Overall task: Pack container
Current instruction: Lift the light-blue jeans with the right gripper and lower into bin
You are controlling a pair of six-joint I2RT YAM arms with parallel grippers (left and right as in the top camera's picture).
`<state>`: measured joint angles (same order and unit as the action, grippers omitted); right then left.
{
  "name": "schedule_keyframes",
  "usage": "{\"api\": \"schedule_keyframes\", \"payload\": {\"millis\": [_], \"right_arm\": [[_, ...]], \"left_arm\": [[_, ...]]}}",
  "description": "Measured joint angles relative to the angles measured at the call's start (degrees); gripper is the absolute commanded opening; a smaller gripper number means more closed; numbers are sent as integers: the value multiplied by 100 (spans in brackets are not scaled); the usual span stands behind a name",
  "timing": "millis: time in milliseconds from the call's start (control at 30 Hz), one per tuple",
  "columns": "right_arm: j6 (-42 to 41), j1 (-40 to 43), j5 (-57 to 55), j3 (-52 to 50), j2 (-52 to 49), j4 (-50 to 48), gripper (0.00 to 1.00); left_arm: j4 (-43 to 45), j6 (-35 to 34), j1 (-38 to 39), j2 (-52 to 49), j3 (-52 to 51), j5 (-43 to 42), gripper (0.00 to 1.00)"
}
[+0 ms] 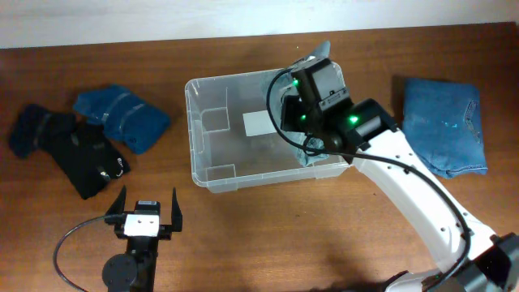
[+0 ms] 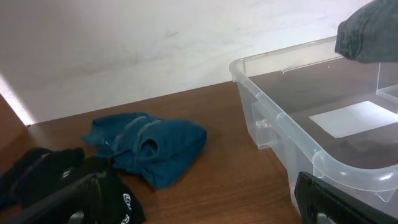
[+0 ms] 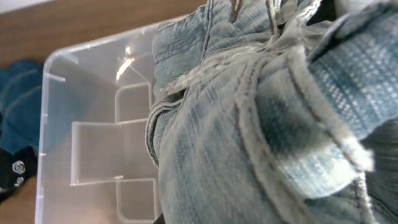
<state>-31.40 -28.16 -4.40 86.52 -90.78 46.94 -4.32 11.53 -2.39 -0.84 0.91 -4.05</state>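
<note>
Jeans hung from the right hand, clamped on them over the container; left hand gaped open.

The container is clear, glossy plastic; the table smooth brown wood. The denim garment — faded, coarse-woven cloth with raised seams — looks matt.
</note>
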Motion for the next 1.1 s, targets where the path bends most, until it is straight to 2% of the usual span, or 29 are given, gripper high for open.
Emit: {"api": "schedule_keyframes", "payload": {"millis": [200,233,300,400,433,700,933,1100], "right_arm": [[-120,-179,2,7,-317,0,4],[-162,-179,2,7,-369,0,14],[-212,-179,-4,7,-468,4,48],[-273,-179,-63,7,-501,2,68],[-289,-179,-114,20,-501,2,70],[-9,-105,-463,83,-501,-46,70],[535,129,-529,85,-503,-24,52],[911,352,-566,87,-509,7,52]], "left_arm": [[0,0,0,0,0,0,99],[0,0,0,0,0,0,99],[0,0,0,0,0,0,99],[0,0,0,0,0,0,99],[0,0,0,0,0,0,99],[0,0,0,0,0,0,99],[0,0,0,0,0,0,99],[0,0,0,0,0,0,99]]}}
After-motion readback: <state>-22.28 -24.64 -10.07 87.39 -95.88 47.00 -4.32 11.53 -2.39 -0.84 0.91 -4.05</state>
